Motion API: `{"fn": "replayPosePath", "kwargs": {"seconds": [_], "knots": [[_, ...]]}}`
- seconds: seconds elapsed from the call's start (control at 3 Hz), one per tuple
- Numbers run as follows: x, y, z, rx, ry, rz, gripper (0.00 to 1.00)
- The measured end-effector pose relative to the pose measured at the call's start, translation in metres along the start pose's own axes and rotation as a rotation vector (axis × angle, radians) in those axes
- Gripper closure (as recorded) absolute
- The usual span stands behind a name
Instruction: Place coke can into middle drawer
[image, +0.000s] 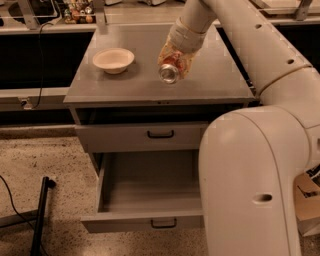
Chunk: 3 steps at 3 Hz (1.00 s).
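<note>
- The gripper (176, 62) hangs over the grey cabinet top (215, 75), right of centre and towards the front edge; its fingers are closed around the coke can (168, 73), holding it clear of the surface
- The coke can is tilted in the grasp, its silver end turned down and towards the camera; red and white show along its side between the fingers
- The white arm (250, 45) reaches in from the upper right; its large lower segment fills the right foreground and hides the right part of the cabinet
- The beige bowl (113, 60) stands upright on the cabinet top, well to the left of the can and apart from it
- The upper drawer front (120, 137) is shut, its black bar handle (160, 134) in the middle
- Below it the middle drawer (125, 221) is pulled out and open; its grey inside is in view; it lies lower and nearer the camera than the can
- A black pole (40, 215) leans on the speckled floor (60, 165) at the lower left
</note>
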<state>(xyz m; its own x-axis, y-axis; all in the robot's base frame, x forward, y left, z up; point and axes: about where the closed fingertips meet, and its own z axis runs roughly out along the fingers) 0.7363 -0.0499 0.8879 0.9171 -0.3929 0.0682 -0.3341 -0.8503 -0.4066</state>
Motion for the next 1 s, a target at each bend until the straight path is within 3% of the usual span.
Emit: {"fn": "replayPosePath", "kwargs": {"seconds": [0.33, 0.67, 1.0], "knots": [[-0.039, 0.004, -0.010, 0.115, -0.160, -0.182, 1.00], [-0.043, -0.003, -0.007, 0.153, -0.171, -0.276, 1.00], [-0.040, -0.008, -0.003, 0.167, -0.161, -0.274, 1.00]]}}
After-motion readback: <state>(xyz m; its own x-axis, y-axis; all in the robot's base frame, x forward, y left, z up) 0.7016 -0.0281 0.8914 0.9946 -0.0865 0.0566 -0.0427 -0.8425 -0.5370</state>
